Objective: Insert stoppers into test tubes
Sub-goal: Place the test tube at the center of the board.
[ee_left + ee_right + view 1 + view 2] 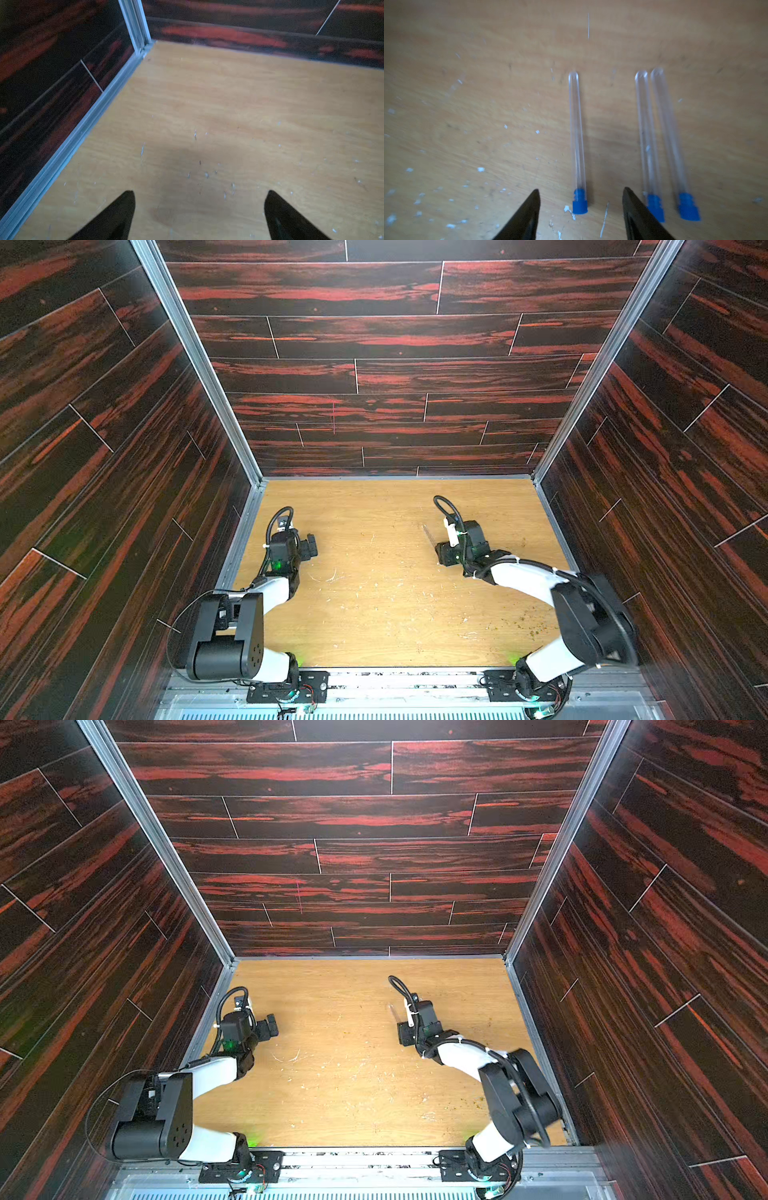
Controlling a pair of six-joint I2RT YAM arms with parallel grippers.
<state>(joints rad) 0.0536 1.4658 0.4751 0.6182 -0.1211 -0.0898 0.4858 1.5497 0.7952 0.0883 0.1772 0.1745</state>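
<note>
Nearest, the black-fingered right gripper (581, 189) is seen w/ jaws parted, nothing held. The left gripper (200, 191) is spread wide over the scratched light-wood table (228, 93). Just past the right tips, three bright-blue plastic stoppers (579, 201) are seated in three thin clear test tubes (576, 133), laid flat (two side by side, one apart). Risk: round tubes could be nudged and rolled by a finger (639, 212) on withdrawal, esp. the pair's nearer one. A shallow-seated plug could be knocked loose.

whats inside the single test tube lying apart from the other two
A blue stopper plugs one end of the test tube: ribbed part inside, cap sticking out. The rest of the clear bore looks empty. Nothing covers it, though blur could hide residue.
</note>
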